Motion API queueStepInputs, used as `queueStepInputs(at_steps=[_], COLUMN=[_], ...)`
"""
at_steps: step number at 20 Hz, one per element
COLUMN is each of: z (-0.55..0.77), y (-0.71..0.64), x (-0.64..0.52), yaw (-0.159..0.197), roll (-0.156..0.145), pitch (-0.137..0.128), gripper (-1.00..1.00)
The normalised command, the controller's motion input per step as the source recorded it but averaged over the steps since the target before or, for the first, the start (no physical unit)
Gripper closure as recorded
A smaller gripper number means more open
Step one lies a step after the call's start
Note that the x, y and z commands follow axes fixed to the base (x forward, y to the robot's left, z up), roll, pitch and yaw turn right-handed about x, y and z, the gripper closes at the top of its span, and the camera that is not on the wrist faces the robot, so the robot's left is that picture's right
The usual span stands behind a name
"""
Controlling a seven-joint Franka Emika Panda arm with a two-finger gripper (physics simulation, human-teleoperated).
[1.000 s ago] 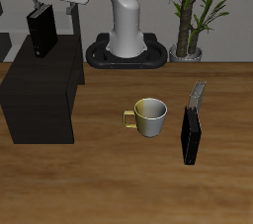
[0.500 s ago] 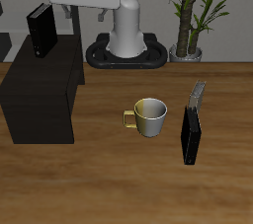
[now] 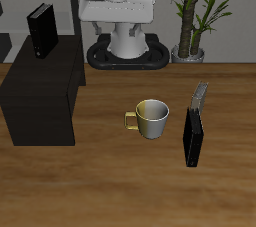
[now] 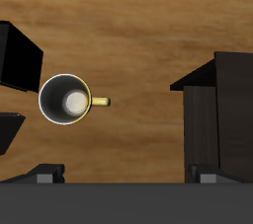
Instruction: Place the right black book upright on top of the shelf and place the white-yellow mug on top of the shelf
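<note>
Wrist view alone: mug (image 4: pixel 66 101) below, off to the left.

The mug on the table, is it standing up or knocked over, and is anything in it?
The white-yellow mug stands upright on the table, mouth up. The wrist view looks straight into its round opening; it looks empty.

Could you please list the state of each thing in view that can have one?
Right black book: upright on the shelf, released.
Mug: upright on the table, empty, not yet moved.
Other black book: standing on the table.
Grey book: leaning behind it.
Gripper: raised, holding nothing; jaws unclear.
</note>
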Motion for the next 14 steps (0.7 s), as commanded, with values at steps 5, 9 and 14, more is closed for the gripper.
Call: queueStepInputs(at_steps=[5, 9, 14], z=[-0.31, -0.37, -0.39], y=[0.52, 0.56, 0.33], x=[0.42, 0.42, 0.40], yaw=[-0.039, -0.008, 0.022], roll=[-0.100, -0.054, -0.015], pitch=[-0.027, 0.002, 0.036], gripper=[-1.00, -1.00, -1.00])
